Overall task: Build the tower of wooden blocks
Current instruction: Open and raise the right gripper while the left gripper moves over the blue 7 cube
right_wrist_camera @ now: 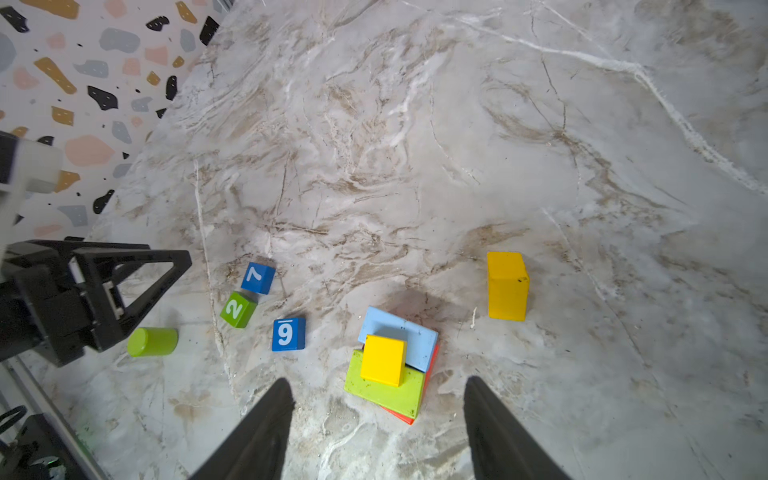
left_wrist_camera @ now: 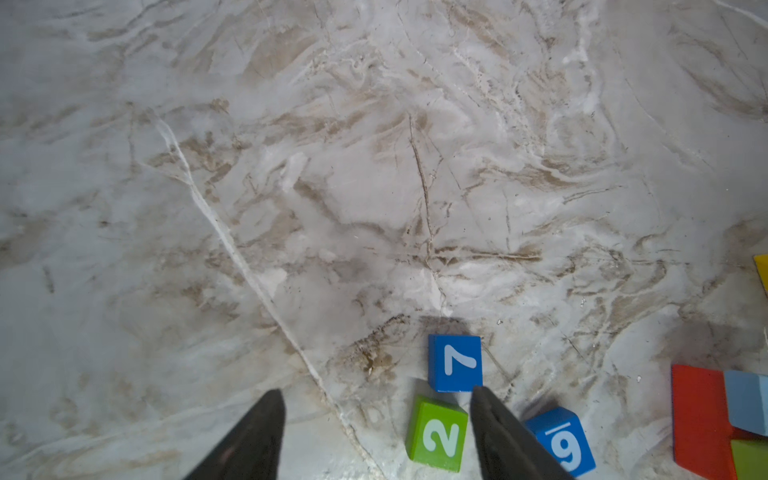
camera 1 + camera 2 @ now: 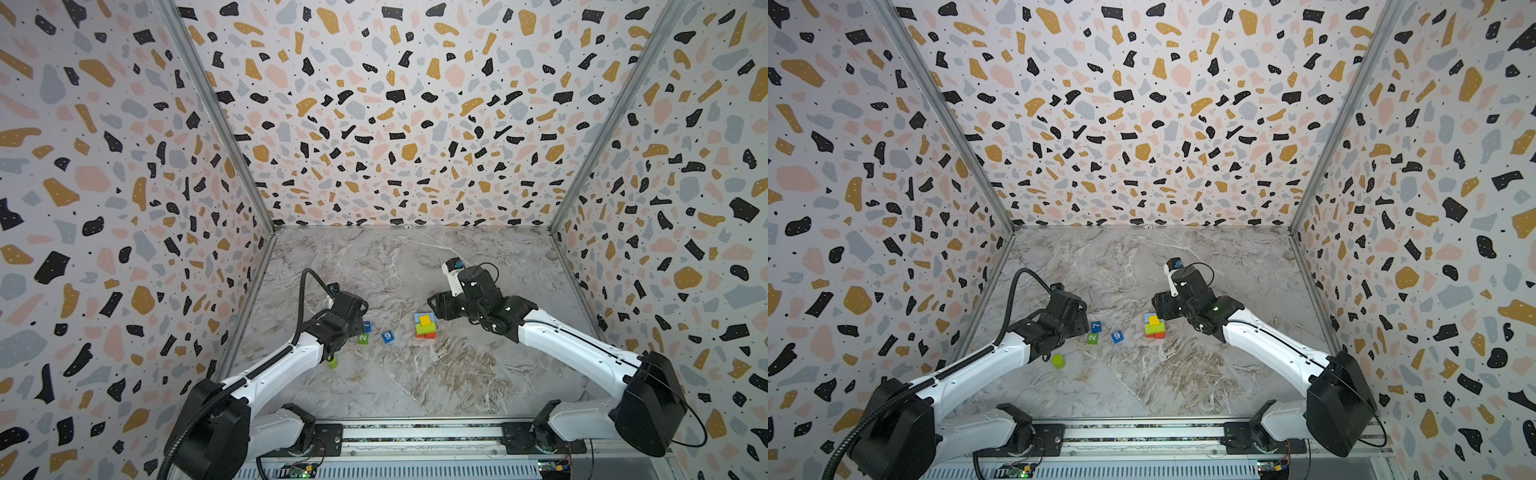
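– Blue: 7 cube point(image 2: 455, 363) & 9 cube point(image 2: 563, 442). Green: 2 cube point(image 2: 436, 432). Where's tower point(image 1: 386, 397)?
– Mid worktop point(image 1: 415, 166), yellow cube point(image 1: 382, 359) on top. Left gripper point(image 2: 378, 390) & right gripper point(image 1: 379, 379): spread wide, holding nothing.

The table point(image 1: 415, 145) is showing grey-white marble with brown veining. The tower point(image 1: 390, 365) is showing red, lime, light-blue and yellow layers. The 7 cube point(image 1: 257, 277) and 9 cube point(image 1: 288, 334) are showing blue, the 2 cube point(image 1: 237, 309) green, all with white digits. The cylinder point(image 1: 153, 341) is showing lime.

wood blocks point(image 1: 507, 286): matt paint; table point(image 1: 415, 166): smooth marble-look surf.
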{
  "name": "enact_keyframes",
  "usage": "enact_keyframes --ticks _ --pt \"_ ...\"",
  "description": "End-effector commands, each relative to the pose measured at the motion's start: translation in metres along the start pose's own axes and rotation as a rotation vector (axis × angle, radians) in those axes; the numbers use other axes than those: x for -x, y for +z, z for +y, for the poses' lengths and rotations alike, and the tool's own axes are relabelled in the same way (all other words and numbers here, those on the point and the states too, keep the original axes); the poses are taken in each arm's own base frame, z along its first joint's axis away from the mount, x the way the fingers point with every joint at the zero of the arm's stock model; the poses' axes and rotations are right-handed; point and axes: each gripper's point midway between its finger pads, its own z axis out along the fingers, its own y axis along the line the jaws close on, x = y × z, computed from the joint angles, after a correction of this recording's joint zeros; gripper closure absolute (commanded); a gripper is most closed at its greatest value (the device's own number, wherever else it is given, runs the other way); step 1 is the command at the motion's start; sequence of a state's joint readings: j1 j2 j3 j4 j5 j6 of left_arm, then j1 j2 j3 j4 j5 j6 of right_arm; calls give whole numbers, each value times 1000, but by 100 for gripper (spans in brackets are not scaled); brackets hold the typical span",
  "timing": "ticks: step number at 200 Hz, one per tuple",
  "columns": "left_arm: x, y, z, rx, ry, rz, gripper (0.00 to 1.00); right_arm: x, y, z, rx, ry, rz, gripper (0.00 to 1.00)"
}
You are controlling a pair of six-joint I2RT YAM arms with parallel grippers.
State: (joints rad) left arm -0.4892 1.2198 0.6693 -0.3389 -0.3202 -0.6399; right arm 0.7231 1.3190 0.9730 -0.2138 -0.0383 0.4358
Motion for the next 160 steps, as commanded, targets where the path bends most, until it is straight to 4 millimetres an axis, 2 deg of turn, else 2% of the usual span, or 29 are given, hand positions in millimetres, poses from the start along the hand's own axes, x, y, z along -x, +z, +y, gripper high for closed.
enact_keyframes --ticks 1,67,160 --pt "5 2 -13 -29 26 13 35 7 -12 4 49 -20 -56 32" --pt "-1 11 -38 -31 83 56 35 -3 -18 -17 82 3 -83 32" --pt "-11 34 -53 -24 134 122 45 -18 -20 -38 91 25 -88 32"
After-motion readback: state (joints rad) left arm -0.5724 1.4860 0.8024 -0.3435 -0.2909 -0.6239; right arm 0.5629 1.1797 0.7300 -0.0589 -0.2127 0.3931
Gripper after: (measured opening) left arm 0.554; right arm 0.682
